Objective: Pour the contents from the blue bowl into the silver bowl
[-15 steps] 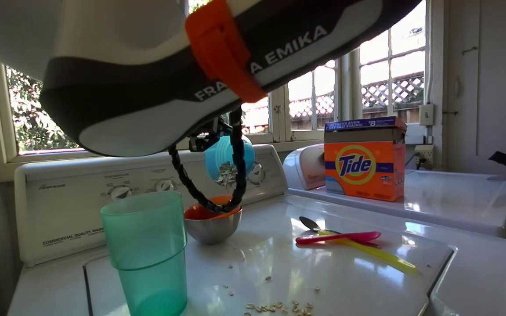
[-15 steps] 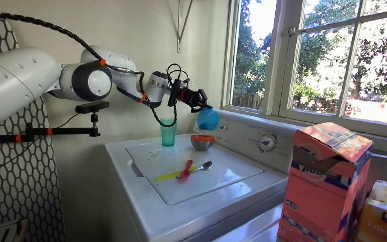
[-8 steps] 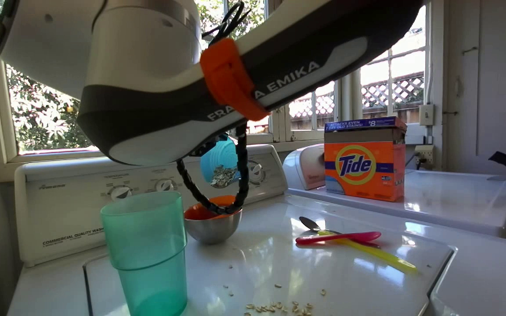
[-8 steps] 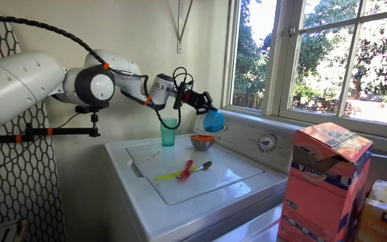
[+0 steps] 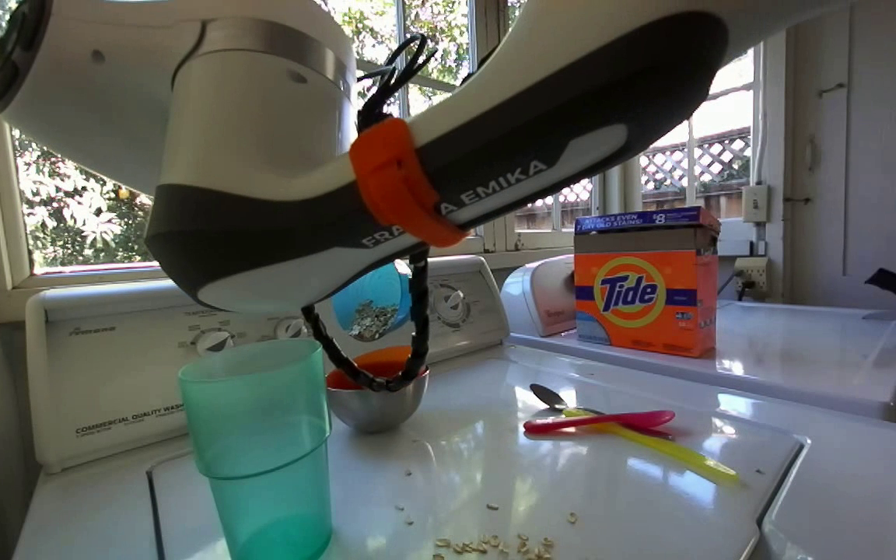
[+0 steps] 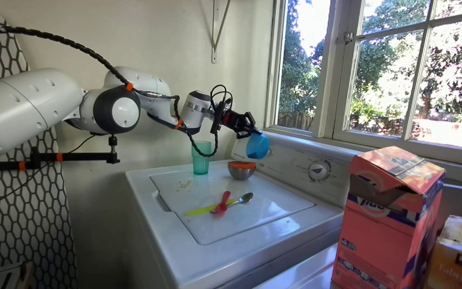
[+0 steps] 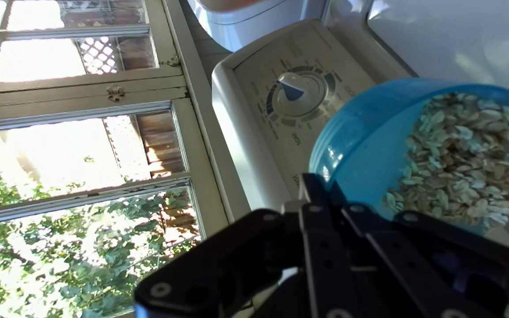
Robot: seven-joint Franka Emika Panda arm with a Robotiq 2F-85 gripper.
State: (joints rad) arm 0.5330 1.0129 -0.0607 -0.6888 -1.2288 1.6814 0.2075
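The blue bowl [image 7: 369,163] is tilted on its side, with pale flakes [image 7: 466,163] heaped toward its lower rim in the wrist view. My gripper [image 7: 326,188] is shut on the bowl's rim, one finger on each side of the wall. In both exterior views the blue bowl [image 6: 258,146] hangs above the height of the silver bowl [image 6: 242,172], offset toward the washer's control panel. The silver bowl [image 5: 378,412] stands upright on the washer, orange inside; a looped arm cable partly covers it, and its inner bottom is hidden. In an exterior view the arm hides my gripper.
A teal tumbler [image 5: 257,451] stands near the silver bowl. Crossed spoons [image 5: 603,421] and scattered flakes [image 5: 495,544] lie on the washer lid. Behind the bowls rises the control panel [image 6: 295,160]. A Tide box [image 5: 642,288] is on the neighbouring machine.
The arm has come down and carried the blue bowl lower and nearer the control panel. More of the flakes inside it now face the exterior camera. The silver bowl has stayed put.
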